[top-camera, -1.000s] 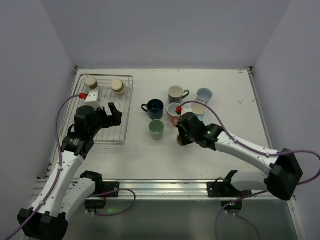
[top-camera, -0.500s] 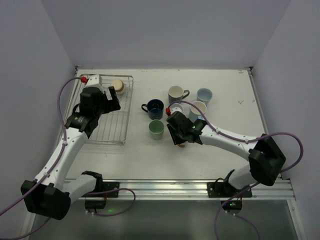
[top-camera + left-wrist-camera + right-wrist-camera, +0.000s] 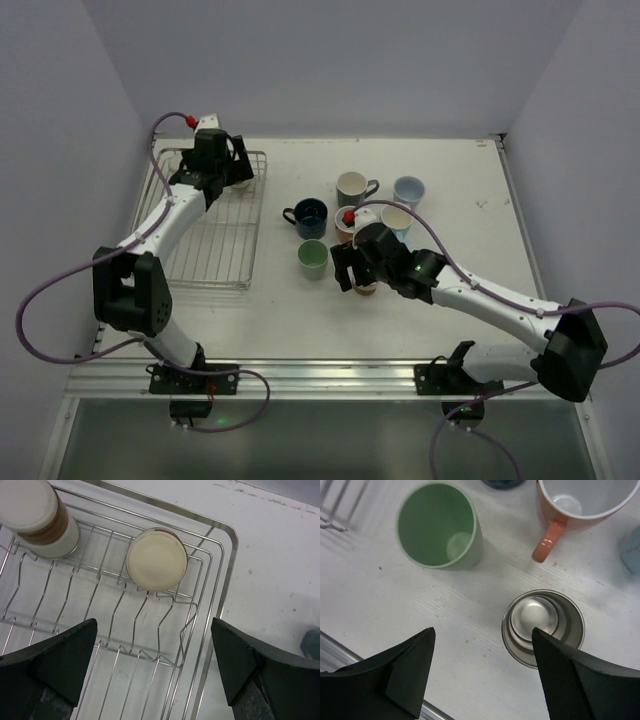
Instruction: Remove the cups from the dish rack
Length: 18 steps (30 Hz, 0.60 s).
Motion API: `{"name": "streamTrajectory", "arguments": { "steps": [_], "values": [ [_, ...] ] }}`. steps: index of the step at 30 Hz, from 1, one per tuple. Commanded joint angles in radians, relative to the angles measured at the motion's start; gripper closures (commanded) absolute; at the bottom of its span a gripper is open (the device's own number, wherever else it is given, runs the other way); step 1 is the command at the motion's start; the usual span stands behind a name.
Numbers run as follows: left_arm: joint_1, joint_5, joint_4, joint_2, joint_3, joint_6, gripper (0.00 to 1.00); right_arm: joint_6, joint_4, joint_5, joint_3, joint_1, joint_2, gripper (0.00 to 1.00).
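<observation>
Purple cables [image 3: 22, 318] looped off both arms. Wire loops stuck up from the dish rack [image 3: 215, 250] near the cups. The table [image 3: 470, 250] was white, with pale grey walls [image 3: 330, 60] round it. The rack sat on the table's left side. Two beige-and-brown cups [image 3: 156, 559] stood upside down at its far end. The left gripper [image 3: 154, 630] hung wide open above them, holding nothing. The right gripper [image 3: 484, 635] was wide open and empty too, over a shiny metal cup [image 3: 542, 627] beside a green cup [image 3: 439, 526] and a pink mug [image 3: 580, 505].
</observation>
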Motion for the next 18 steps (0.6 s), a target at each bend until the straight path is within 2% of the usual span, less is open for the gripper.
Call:
{"name": "streamTrajectory", "arguments": {
  "steps": [1, 5, 9, 18],
  "values": [
    [0.017, -0.053, 0.07, 0.08, 0.091, 0.052, 0.0, -0.004, 0.111, -0.057, -0.066, 0.006, -0.111, 0.19],
    [0.039, -0.045, 0.065, 0.168, 0.148, 0.078, 0.0, 0.007, 0.176, -0.086, -0.129, 0.006, -0.21, 0.19],
    [0.048, -0.033, 0.061, 0.241, 0.189, 0.106, 0.0, 0.008, 0.2, -0.071, -0.151, 0.006, -0.242, 0.19],
    [0.049, 0.03, 0.054, 0.364, 0.301, 0.155, 0.05, 0.014, 0.216, -0.111, -0.153, 0.006, -0.217, 0.2]
  ]
}}
